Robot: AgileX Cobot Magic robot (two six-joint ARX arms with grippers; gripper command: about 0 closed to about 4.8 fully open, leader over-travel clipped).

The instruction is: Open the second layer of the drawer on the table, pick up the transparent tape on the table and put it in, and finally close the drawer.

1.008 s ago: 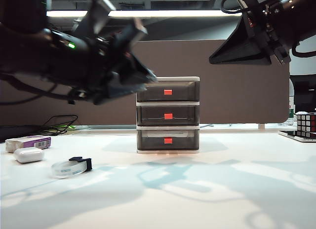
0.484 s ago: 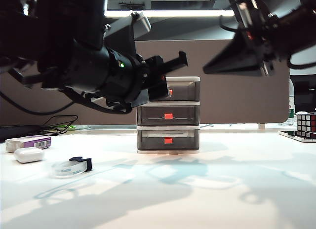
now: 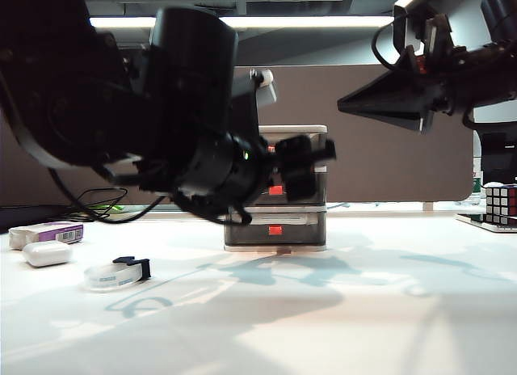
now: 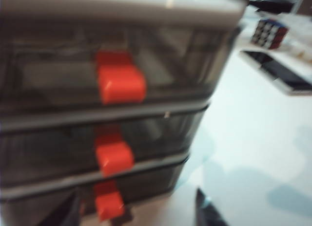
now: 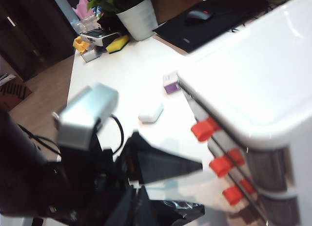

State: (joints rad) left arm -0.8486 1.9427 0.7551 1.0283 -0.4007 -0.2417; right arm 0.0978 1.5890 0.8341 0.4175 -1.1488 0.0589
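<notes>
stage: nothing done yet | left gripper (image 3: 311, 161) jaws spread, second layer (image 4: 102, 150) shut just ahead of them | right gripper (image 3: 355, 103) raised, jaw state unclear | transparent tape (image 3: 115, 273) on table (image 3: 339, 310), well off both

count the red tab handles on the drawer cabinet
3, one on each stacked drawer: top handle, middle handle, bottom handle. In the exterior view the left pincer partly hides the top one.

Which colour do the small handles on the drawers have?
Red handles, clearest in the left wrist view.
</notes>
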